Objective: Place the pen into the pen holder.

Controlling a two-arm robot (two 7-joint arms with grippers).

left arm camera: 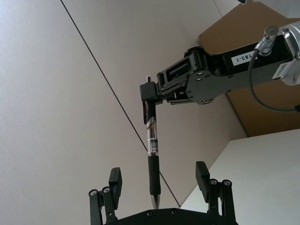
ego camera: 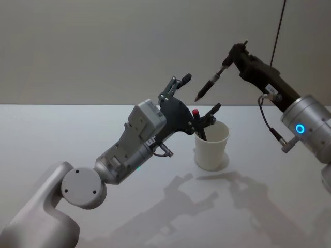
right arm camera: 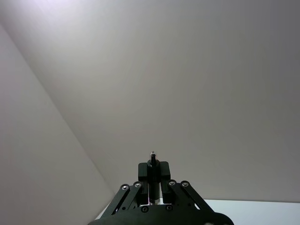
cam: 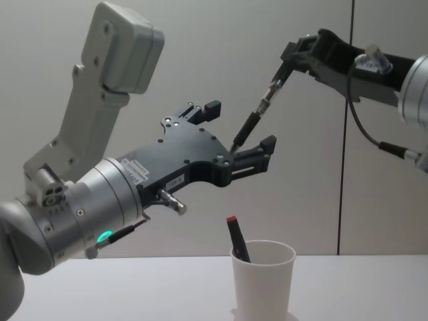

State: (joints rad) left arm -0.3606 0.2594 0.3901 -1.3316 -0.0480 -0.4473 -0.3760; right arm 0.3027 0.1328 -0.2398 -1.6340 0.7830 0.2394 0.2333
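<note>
My right end effector (cam: 289, 59) is raised high above the table, its black metal fingers pinching the top of 1 pen (cam: 257, 114). The pen is slim, with a clear barrel section, a black ribbed rubber grip and a pointed tip, and it hangs slanted, tip down toward my left side. That tip sits in the air between the 2 spread fingers of my left end effector (cam: 241, 137), touching neither as far as I can see. The left end effector is matte black with screwed linkage plates, mounted on a smooth grey metal wrist, and it hovers above the cup.

Below it stands 1 pen holder (ego camera: 211, 146), a plain white tapered paper cup with a rolled rim, upright on the pale, smooth table (ego camera: 62, 134). Inside it leans 1 other pen (cam: 236, 238), dark with a red cap end poking above the rim.
</note>
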